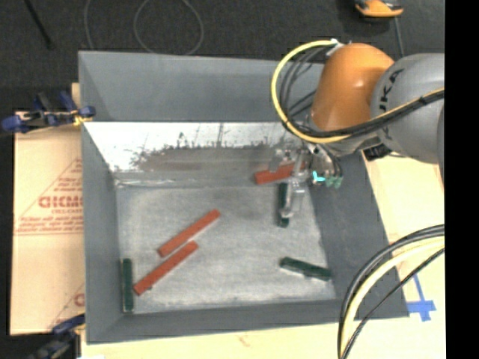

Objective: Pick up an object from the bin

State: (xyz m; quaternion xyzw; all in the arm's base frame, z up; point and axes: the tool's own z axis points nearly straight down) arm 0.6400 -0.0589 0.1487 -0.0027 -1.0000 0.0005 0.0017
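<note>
Bin: a grey metal bin (224, 96) with sloped walls; six small flat bars are spread over its floor.
Gripper: the gripper (297, 182) is seen low in the back right corner, under the orange wrist cover (346, 88). Open or closed can't really be told from this angle.
Nearest: a short red-orange flat bar (271, 175) is found right against the gripper, by the back wall. A dark green upright-lying bar (284, 205) is seen just below it.
Middle: an upper long red-orange bar (189, 232) and a lower long red-orange bar (166, 268) are laid diagonally, nearly parallel.
Front left: a dark green bar by the left wall (127, 284).
Front right: a dark green slanted bar (305, 268), well apart from the rest.
</note>
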